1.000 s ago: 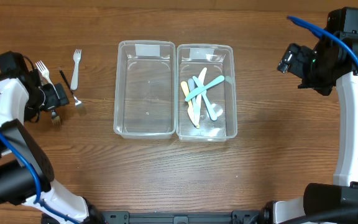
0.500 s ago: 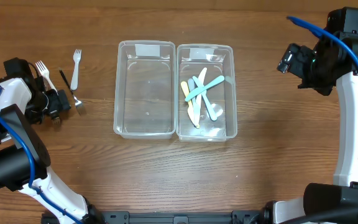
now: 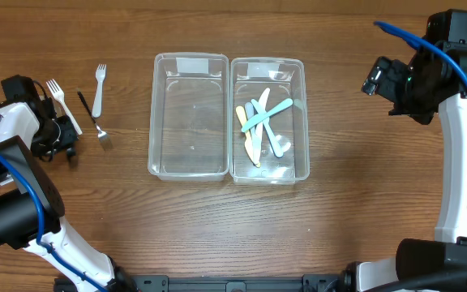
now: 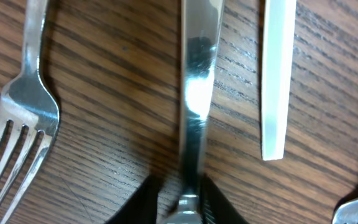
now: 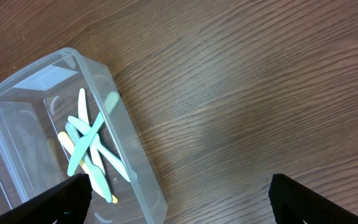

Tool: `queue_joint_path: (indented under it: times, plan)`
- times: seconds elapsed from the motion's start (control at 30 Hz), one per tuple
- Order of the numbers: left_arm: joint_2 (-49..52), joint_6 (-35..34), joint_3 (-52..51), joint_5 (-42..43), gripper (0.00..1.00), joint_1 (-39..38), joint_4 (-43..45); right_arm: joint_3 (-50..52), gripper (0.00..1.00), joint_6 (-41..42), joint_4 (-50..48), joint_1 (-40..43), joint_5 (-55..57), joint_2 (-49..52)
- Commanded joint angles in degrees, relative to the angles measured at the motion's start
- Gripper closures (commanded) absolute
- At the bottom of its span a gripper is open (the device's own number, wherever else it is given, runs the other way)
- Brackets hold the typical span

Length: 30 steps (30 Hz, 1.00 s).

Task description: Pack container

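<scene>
Two clear containers stand side by side mid-table: the left one (image 3: 189, 113) is empty, the right one (image 3: 294, 138) (image 5: 135, 168) holds several pastel plastic knives (image 3: 259, 122) (image 5: 89, 149). My left gripper (image 3: 57, 136) (image 4: 188, 190) is down at the table's left, closing on the shiny handle of a metal fork (image 4: 196, 93) that runs straight out from between its fingers (image 4: 143, 202). My right gripper (image 3: 379, 77) (image 5: 185, 199) hangs open and empty above the table, right of the containers.
Loose cutlery lies around the left gripper: a second metal fork (image 3: 55, 88) (image 4: 27, 118), a white plastic fork (image 3: 98, 91) whose handle (image 4: 273, 81) shows beside the one being grasped, and a black-handled fork (image 3: 92, 120). Bare wood (image 5: 260, 93) lies under the right gripper.
The left gripper's jaws went from wide open to nearly closed on the metal fork's handle, and it came down slightly. The right arm stayed still.
</scene>
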<state>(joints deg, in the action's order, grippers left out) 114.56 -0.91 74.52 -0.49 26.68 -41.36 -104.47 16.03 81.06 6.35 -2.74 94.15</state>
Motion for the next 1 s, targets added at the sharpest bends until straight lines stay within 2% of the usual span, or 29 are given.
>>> queue_joint_path:
  times: [0.0, 0.23, 0.5, 0.63, 0.97]
  plan:
    - [2.3, 0.5, -0.7, 1.6, 0.85, 0.0, 0.7, 0.3, 0.07, -0.4, -0.2, 0.0, 0.1, -0.2]
    - [2.3, 0.5, -0.6, 1.7, 0.96, 0.0, 1.6, 0.3, 0.07, -0.9, -0.2, 0.0, 0.1, -0.2]
    - [0.7, 0.5, 2.2, 1.9, 0.96, -0.1, -2.3, 0.3, 0.07, -1.1, -0.2, 0.1, 0.1, -0.2]
    - [-4.3, 0.0, 4.6, 2.1, 0.96, -0.1, -5.8, 0.3, 0.07, -1.1, -1.1, 0.1, 0.1, -0.2]
    - [-24.5, -0.6, 5.5, 5.2, 0.96, -0.9, -9.5, 0.3, 0.07, -1.3, -1.0, 0.1, 0.0, -0.2]
